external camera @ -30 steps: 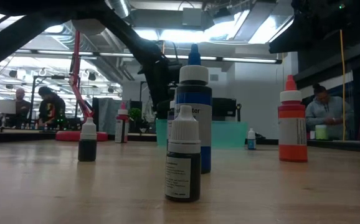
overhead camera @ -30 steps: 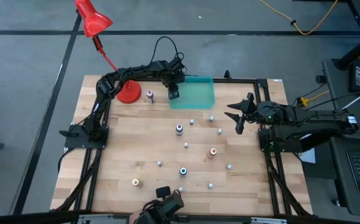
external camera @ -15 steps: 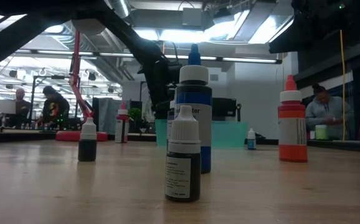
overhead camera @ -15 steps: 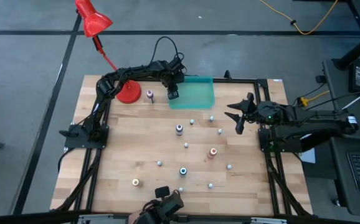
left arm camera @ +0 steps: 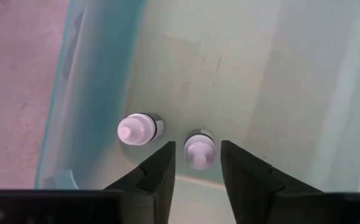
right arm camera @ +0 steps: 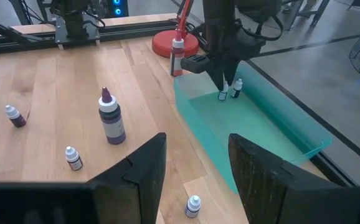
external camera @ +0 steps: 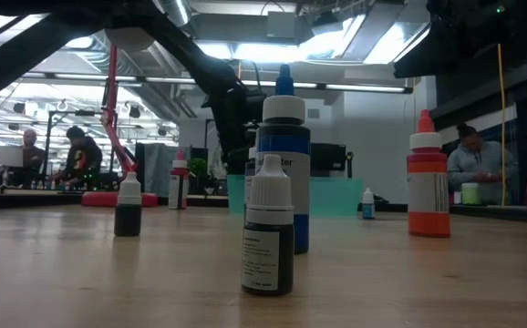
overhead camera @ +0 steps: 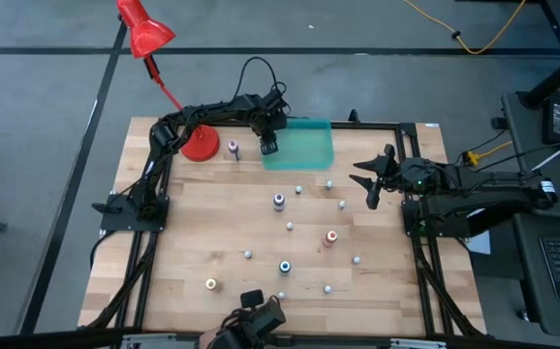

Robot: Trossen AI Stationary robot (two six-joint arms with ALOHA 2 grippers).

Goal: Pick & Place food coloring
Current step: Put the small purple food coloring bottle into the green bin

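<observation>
Two tiny white-capped food coloring bottles [left arm camera: 141, 129] stand inside the translucent teal rectangular tray [overhead camera: 304, 142], close to its wall, and from the left wrist camera I see the left gripper [left arm camera: 197, 163] poised right above them, its fingers parted around the second small cap [left arm camera: 199, 148] with a gap on each side, so it has hold of nothing. From overhead the left gripper [overhead camera: 269, 144] covers both bottles, so I can't make them out there. The right gripper [overhead camera: 375, 181] waits spread wide and empty near the right edge of the pale wooden table [overhead camera: 193, 242]. The remaining bottles are scattered across the boards: a purple-topped one [overhead camera: 279, 201], a red-orange one [overhead camera: 331, 236], a blue one [overhead camera: 285, 266], a yellow one [overhead camera: 211, 284] and a pink one [overhead camera: 233, 147] beside the round base of the red desk lamp [overhead camera: 201, 143]. The whitish specks between them are too small for me to read.
</observation>
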